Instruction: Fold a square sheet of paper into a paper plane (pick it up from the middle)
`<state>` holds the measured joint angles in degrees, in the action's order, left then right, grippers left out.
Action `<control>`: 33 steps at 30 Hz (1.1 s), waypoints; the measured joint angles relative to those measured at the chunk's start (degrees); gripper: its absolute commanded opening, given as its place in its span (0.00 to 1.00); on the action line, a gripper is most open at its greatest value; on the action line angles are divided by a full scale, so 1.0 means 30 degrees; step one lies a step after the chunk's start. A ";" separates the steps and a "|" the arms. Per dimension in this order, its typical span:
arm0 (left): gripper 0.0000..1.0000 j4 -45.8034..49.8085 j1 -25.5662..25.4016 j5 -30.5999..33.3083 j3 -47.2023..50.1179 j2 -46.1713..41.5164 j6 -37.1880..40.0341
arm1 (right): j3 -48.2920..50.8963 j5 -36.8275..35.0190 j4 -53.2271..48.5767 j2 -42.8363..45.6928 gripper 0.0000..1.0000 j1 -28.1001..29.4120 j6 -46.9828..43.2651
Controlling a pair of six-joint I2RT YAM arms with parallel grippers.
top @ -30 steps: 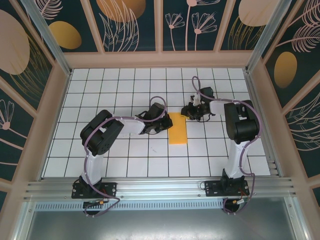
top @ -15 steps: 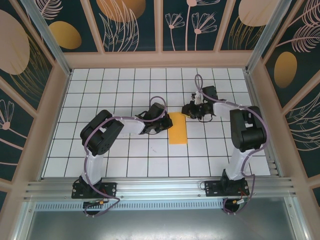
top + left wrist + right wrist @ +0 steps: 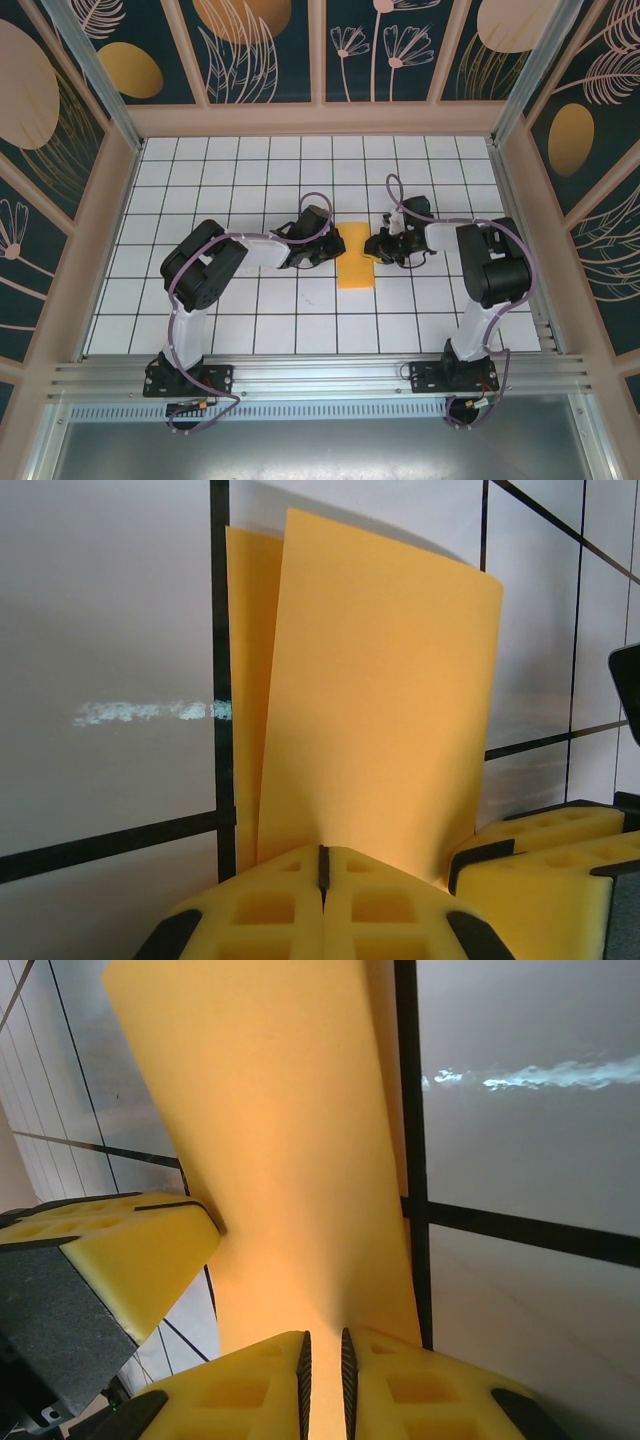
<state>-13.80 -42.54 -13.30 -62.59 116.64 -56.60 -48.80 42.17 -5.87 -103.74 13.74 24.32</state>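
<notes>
Creasing step, I'd say, early in the fold. Thin orange-yellow square sheet of paper [image 3: 356, 257] lies doubled into a narrow strip in the middle of the white grid-tiled table [image 3: 250, 170], with its top flap lifting off the lower one. Left gripper [image 3: 322, 250] has its yellow pads pressed together on the strip's left edge. Right gripper [image 3: 378, 247] is part open at the opposite edge, paper in the slit. No nose folds yet. Next move probably needs that flap flattened and the edges lined up before any corner goes over.
</notes>
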 measured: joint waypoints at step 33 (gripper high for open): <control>0.00 0.0044 0.0000 -0.0051 -0.0036 0.0007 0.0007 | 0.4983 0.0211 0.0590 0.5238 0.21 0.1457 0.0357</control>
<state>-13.67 -42.54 -13.45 -62.70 116.66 -56.58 -33.85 42.81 -4.10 -88.03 18.11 25.39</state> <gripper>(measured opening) 0.068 0.213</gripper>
